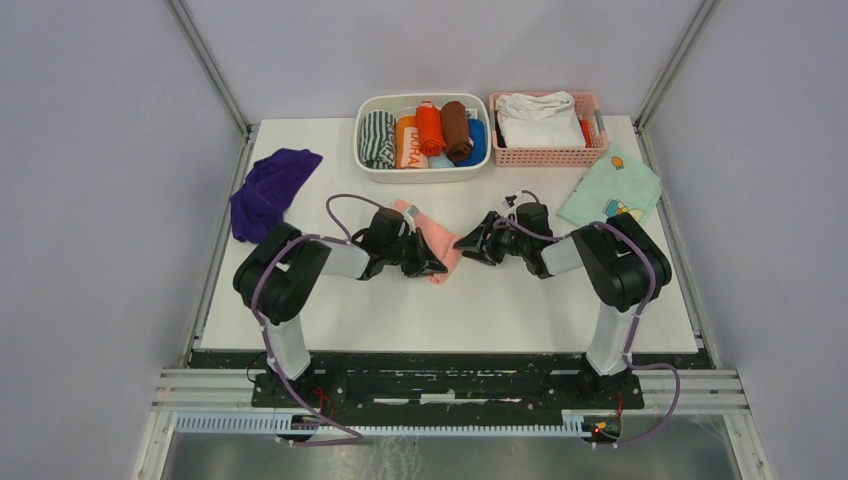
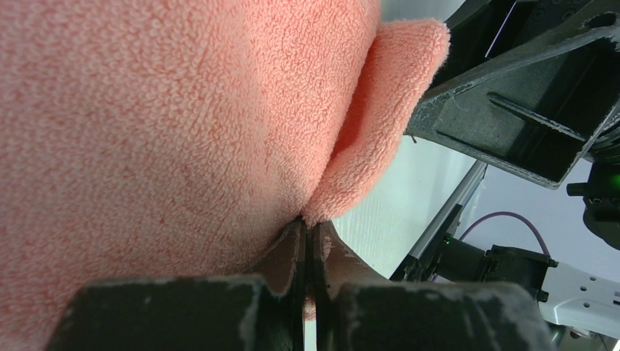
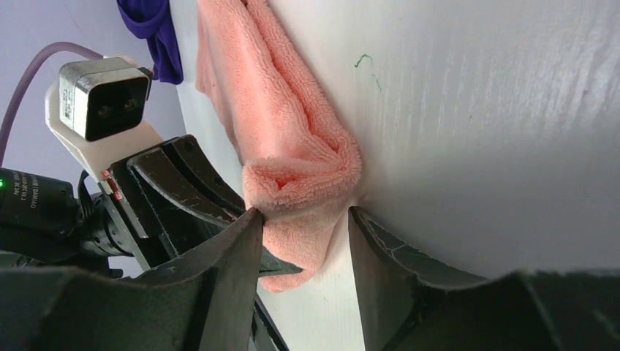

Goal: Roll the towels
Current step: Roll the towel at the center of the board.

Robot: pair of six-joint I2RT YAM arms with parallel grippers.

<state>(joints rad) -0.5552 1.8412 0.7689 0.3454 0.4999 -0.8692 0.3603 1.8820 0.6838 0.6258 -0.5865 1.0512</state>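
my left claw (image 2: 307,228) is clamped on the salmon-pink terry towel (image 3: 292,146) mid-tabletop (image 1: 450,315). my right claw (image 3: 303,219) stands open astride its folded end. i judge this roll barely begun. the crumpled deep purple towel (image 1: 268,190) lies far left, unrolled. pink cloth fills my left wrist view, so i can't count any turns.

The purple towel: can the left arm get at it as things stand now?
Probably yes, but not at once. The purple towel lies uncovered on the side of the left arm, with nothing between. The left gripper, however, is shut on the pink towel and must release first.
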